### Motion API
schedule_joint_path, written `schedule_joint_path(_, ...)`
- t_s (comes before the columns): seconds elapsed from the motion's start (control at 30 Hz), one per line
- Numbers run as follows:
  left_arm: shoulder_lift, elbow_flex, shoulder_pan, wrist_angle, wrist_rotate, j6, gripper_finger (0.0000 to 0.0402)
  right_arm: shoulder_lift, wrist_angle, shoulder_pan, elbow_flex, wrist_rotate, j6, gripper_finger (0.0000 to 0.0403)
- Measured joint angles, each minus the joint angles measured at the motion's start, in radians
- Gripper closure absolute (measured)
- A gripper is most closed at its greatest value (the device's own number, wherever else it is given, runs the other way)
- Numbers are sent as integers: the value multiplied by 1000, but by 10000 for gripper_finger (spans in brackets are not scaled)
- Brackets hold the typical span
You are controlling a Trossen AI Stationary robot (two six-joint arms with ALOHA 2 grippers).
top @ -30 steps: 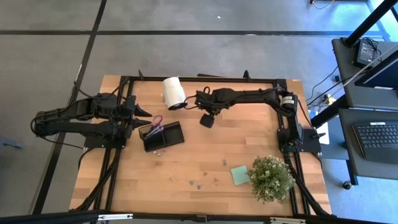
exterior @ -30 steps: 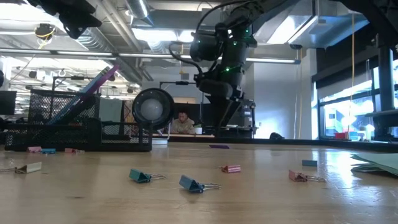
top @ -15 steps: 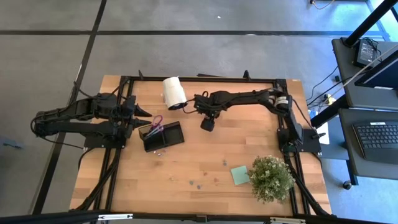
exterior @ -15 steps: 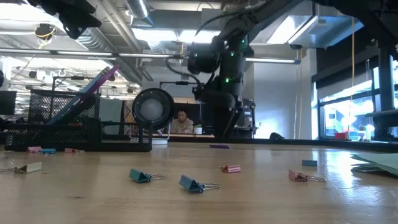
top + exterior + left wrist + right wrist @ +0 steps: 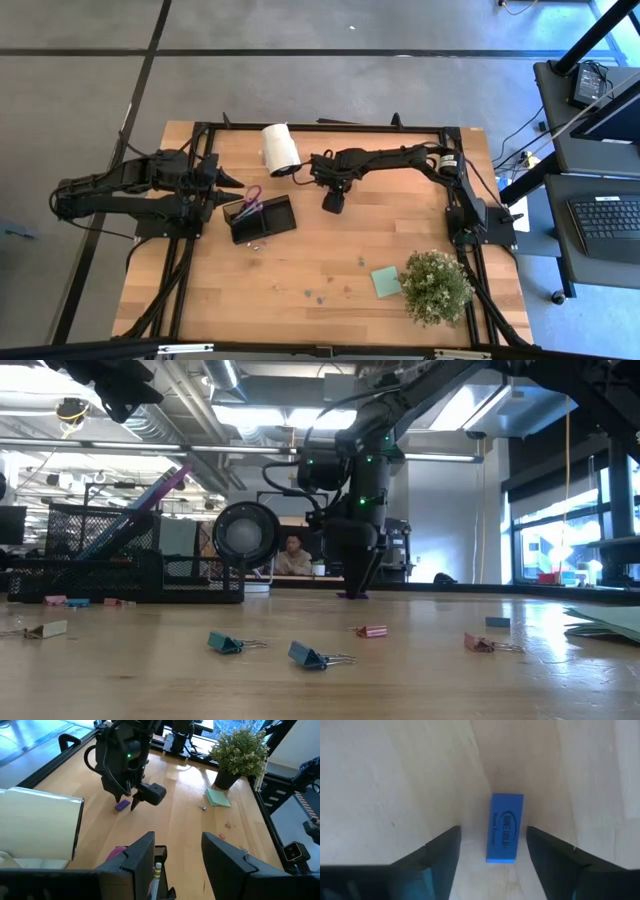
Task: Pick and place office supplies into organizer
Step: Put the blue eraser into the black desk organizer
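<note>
The bench [image 5: 330, 270] carries everything here, and the action sits near its far edge, about midway along. The right arm reaches in from the right side and its right gripper [image 5: 333, 200] hangs low over the wood, just to the right of the organizer [image 5: 262, 218] and near the white roll [image 5: 279, 148]. Straight beneath it lies the small eraser [image 5: 505, 828], a blue-purple block lying flat on the bench. In the right wrist view the block sits squarely between the two dark fingers [image 5: 441, 854], its long axis running along the gap, so its narrow width faces the pads. The jaws stand wide, clear of the eraser on both sides, nothing held. My read: a short drop and a squeeze should take it.

The left gripper [image 5: 232, 181] waits at the left edge beside the organizer, jaws apart and empty; the right arm is plainly the nearer one. Clips [image 5: 228, 644] lie scattered toward the near edge.
</note>
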Motion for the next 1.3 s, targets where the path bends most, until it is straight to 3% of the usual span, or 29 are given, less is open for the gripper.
schedule_joint_path(0.73, 0, 0, 0, 0, -15, 13, 245, 3, -2, 0, -1, 19, 0, 337)
schedule_joint_path(0.97, 0, 0, 0, 0, -15, 18, 245, 3, -9, 0, 8, 19, 0, 346)
schedule_joint_path(1.3, 0, 0, 0, 0, -15, 19, 245, 12, -101, 11, 139, 41, -3, 349)
